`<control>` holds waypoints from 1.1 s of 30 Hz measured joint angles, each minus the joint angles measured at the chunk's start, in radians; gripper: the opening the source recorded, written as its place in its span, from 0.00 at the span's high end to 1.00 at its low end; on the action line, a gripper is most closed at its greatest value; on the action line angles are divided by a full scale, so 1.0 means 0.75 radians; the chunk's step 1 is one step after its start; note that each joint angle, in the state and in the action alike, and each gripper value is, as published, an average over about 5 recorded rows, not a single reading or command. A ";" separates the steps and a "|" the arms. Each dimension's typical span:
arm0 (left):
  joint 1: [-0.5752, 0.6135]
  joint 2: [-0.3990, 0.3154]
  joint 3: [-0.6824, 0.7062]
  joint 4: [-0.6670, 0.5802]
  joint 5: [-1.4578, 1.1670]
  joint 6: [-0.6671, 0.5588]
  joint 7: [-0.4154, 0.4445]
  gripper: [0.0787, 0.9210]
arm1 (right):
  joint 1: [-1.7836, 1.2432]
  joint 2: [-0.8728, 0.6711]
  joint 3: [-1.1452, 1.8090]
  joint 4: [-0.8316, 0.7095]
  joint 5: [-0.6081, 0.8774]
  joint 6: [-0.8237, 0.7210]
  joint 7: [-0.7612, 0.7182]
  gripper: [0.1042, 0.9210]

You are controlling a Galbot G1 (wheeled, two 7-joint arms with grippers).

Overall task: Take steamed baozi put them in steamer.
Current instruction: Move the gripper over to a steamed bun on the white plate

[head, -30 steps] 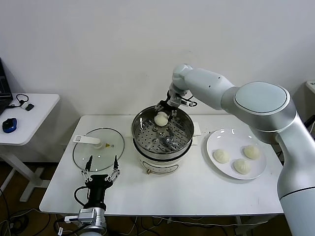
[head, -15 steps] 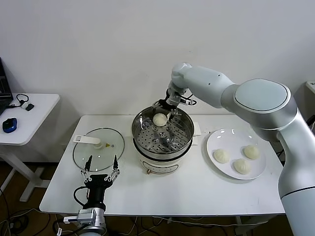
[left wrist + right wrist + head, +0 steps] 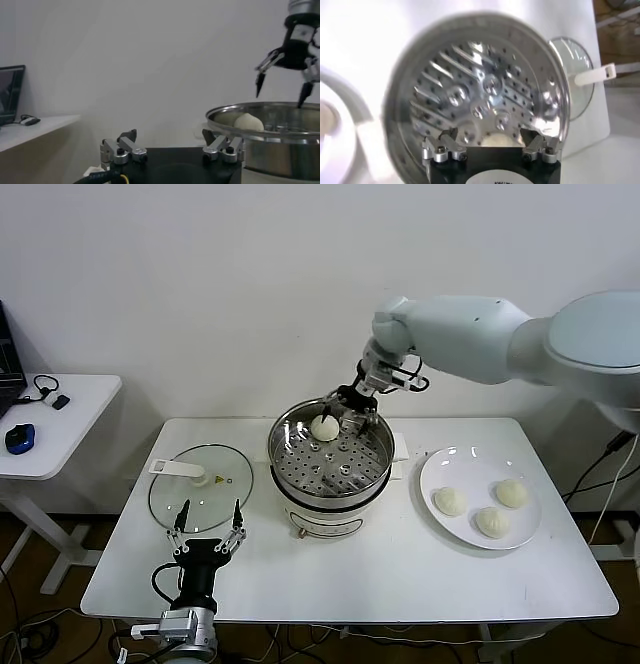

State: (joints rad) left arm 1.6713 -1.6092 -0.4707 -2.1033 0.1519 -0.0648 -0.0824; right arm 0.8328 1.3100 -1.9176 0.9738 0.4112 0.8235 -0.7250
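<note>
One steamed baozi (image 3: 325,427) (image 3: 248,121) (image 3: 495,141) lies on the perforated tray at the back of the shiny steel steamer (image 3: 330,474) (image 3: 270,145) (image 3: 480,95). My right gripper (image 3: 353,405) (image 3: 489,136) hangs open just above that bun and does not touch it. In the left wrist view the right gripper (image 3: 282,75) shows clear of the rim. Three more baozi (image 3: 450,501) (image 3: 492,522) (image 3: 511,493) rest on the white plate (image 3: 470,469) to the steamer's right. The left gripper (image 3: 205,532) (image 3: 170,142) is parked open near the table's front edge, holding nothing.
A flat glass lid (image 3: 200,487) (image 3: 580,70) with a white handle lies on the white table (image 3: 400,574) left of the steamer. A side table (image 3: 60,424) with small items stands further left. A wall rises close behind the steamer.
The right gripper has let go of the baozi, opened wide and lifted slightly. Its arm has swung to the right. The bun stays on the tray; the left arm has not moved.
</note>
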 measured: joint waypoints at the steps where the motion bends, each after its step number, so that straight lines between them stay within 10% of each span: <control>1: 0.000 0.000 0.001 0.000 0.000 0.000 0.000 0.12 | 0.023 -0.018 -0.022 0.037 0.028 0.000 -0.007 0.12; 33: -0.003 0.000 -0.006 0.020 -0.013 -0.001 0.004 0.12 | 0.308 -0.520 -0.341 0.532 0.465 -1.283 -0.182 0.12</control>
State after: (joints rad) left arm 1.6690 -1.6092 -0.4750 -2.0881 0.1419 -0.0658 -0.0798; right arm 1.0640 0.9200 -2.1735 1.3726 0.7601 -0.1391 -0.8614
